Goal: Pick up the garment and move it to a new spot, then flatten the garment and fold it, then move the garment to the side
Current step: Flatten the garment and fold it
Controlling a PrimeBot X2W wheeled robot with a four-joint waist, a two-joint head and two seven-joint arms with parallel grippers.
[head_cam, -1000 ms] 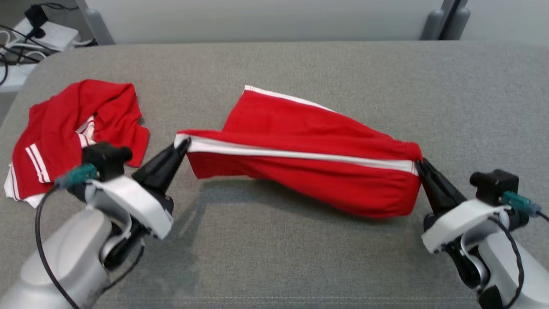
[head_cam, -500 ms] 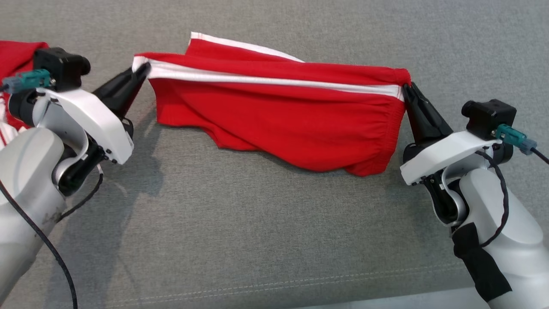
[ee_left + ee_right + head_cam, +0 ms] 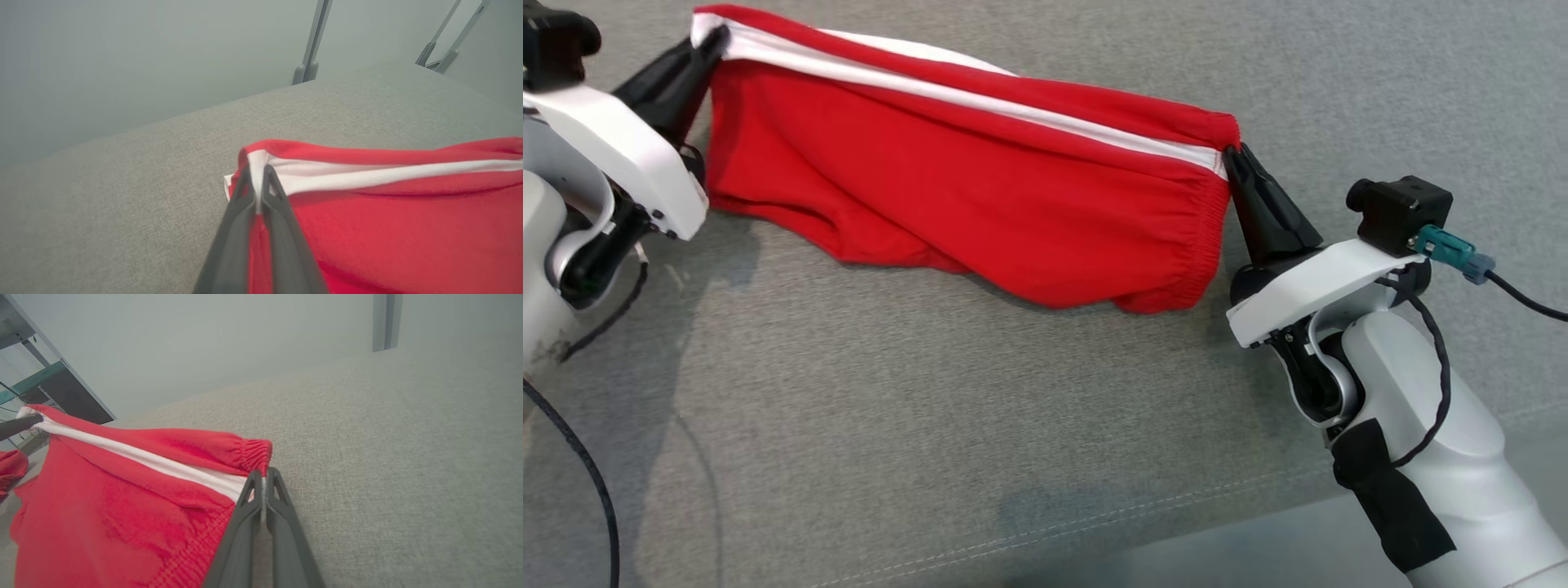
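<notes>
The garment (image 3: 964,171) is a pair of red shorts with a white side stripe, stretched between both grippers above the grey cushion (image 3: 931,425), its lower edge sagging onto the cushion. My left gripper (image 3: 712,39) is shut on the hem end at the upper left; in the left wrist view its fingertips (image 3: 269,173) pinch the white stripe of the garment (image 3: 408,228). My right gripper (image 3: 1232,155) is shut on the elastic waistband corner at the right; the right wrist view shows it (image 3: 263,475) clamped on the stripe end of the garment (image 3: 122,506).
The cushion's stitched front edge (image 3: 1143,510) runs across the lower part of the head view, with a pale floor below it. In the right wrist view a second red cloth (image 3: 10,467) lies at the far left, and grey posts (image 3: 310,49) stand behind the cushion.
The head camera has tilted down and turned. Both grippers have kept their hold and carried the stretched garment farther away, its lower edge trailing on the cushion.
</notes>
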